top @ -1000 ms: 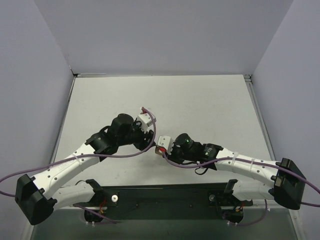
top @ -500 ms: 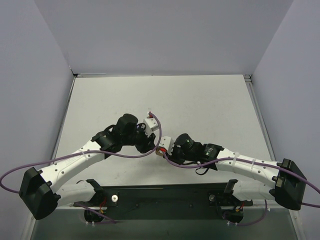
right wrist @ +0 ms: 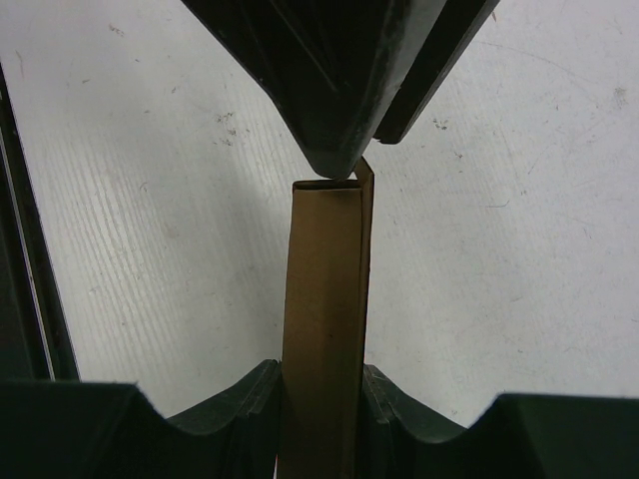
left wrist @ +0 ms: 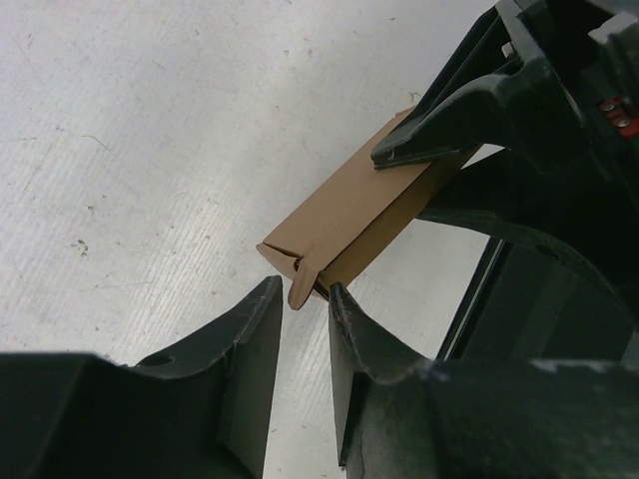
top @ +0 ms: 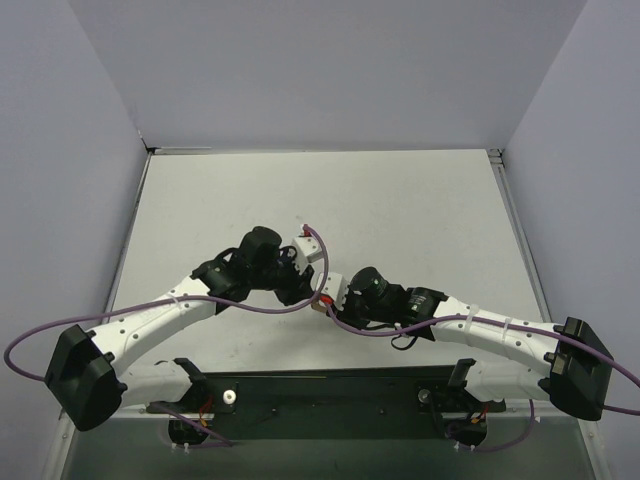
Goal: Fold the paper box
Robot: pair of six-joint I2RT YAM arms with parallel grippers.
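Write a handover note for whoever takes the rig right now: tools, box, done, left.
The right tool is shut on one end of the box, holding it out toward the other arm.
The left tool has its jaws narrowly apart, straddling a tab that sticks out of the box's free end; no clamp visible.
The box is over the table, near centre front, between the tools; it does not touch the surface.
Done: the sheet is folded into a slim rectangular box.
Left: probably tuck that tab and close the free end. The end inside the right tool is hidden, so check it.
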